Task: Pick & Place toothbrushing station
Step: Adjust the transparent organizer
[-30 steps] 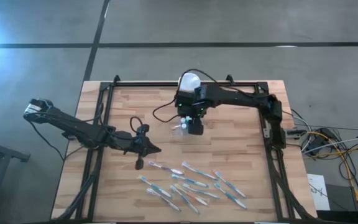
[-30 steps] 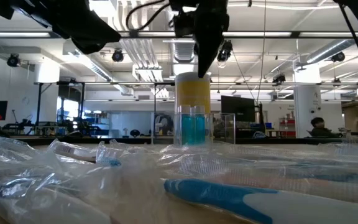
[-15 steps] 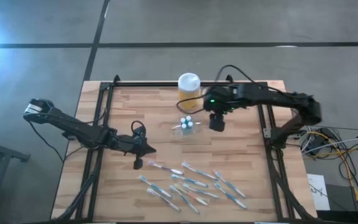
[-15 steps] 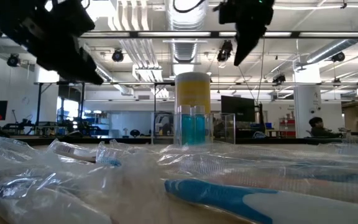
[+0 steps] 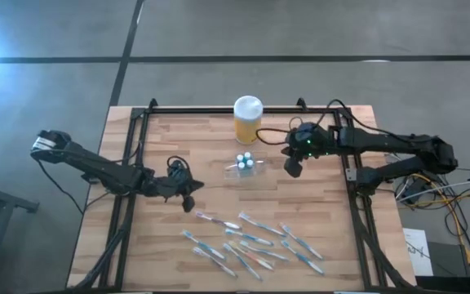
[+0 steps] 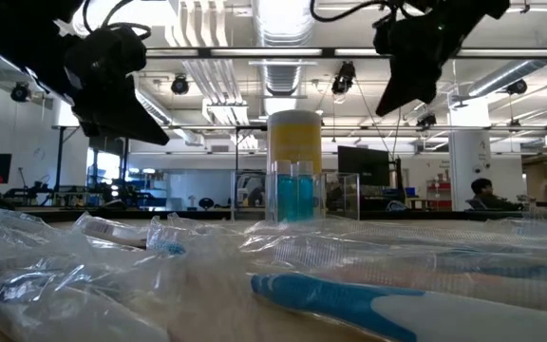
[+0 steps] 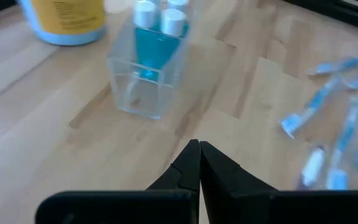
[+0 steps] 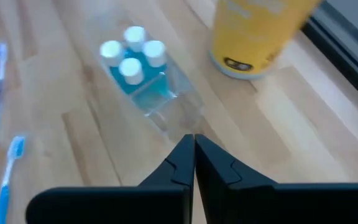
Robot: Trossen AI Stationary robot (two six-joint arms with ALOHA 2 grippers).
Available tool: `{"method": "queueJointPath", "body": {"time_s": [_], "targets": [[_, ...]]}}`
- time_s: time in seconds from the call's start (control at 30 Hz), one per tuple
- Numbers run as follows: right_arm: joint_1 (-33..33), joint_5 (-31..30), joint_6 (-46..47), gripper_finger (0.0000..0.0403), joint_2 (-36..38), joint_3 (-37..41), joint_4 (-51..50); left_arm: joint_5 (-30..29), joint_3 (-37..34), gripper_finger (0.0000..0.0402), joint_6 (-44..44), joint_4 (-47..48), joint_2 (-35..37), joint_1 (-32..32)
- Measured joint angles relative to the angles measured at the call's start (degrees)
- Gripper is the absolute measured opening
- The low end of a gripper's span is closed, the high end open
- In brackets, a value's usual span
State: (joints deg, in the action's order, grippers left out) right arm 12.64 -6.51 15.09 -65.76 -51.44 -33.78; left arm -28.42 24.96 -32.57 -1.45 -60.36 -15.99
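Room: wooden counter (image 5: 317,220) on a grey floor, big open hall behind.
Right claw (image 8: 194,144): clenched tight on nothing, up in the air just beside the holder.
Left claw (image 7: 199,151): clenched tight too, empty, on the other side of the holder.
Toothbrushing station (image 5: 246,164): small clear holder, mid counter, with four white-capped blue tubes (image 8: 132,53) in it.
Yellow jar (image 5: 247,119): just behind the holder, white lid on.
Toothbrushes (image 5: 251,239): wrapped, scattered at the near edge.
Risk: shut fingers cannot grab a brush; they must open first.
Risk: a low swing could knock the light holder or jar over.
Writing: dark label on the jar, too blurred to read.
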Motion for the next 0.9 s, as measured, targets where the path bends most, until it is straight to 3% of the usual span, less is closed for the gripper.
{"method": "queueJointPath", "body": {"time_s": [0.27,0.4,0.53,0.67,0.9], "targets": [[0.92,-4.17,6.50,0.0008,1.06,5.12,0.68,-3.98,-2.18,0.0010,-4.74,-5.55,-4.09,-0.05],[2.60,-3.52,7.68,0.0008,-0.45,7.95,4.14,-4.44,-5.35,0.0009,-6.40,-15.40,-9.65,-0.08],[4.31,-2.88,7.63,0.0008,-3.31,9.59,9.18,-10.49,-6.38,0.0011,-8.93,-23.20,-15.75,0.24],[5.09,2.76,7.67,0.0008,-7.63,10.75,14.51,-12.77,-4.73,0.0007,-14.22,-23.68,-20.31,0.55],[5.09,3.59,7.59,0.0008,-15.76,10.84,21.82,-15.73,-0.34,0.0007,-16.29,-23.96,-25.74,0.65]]}}
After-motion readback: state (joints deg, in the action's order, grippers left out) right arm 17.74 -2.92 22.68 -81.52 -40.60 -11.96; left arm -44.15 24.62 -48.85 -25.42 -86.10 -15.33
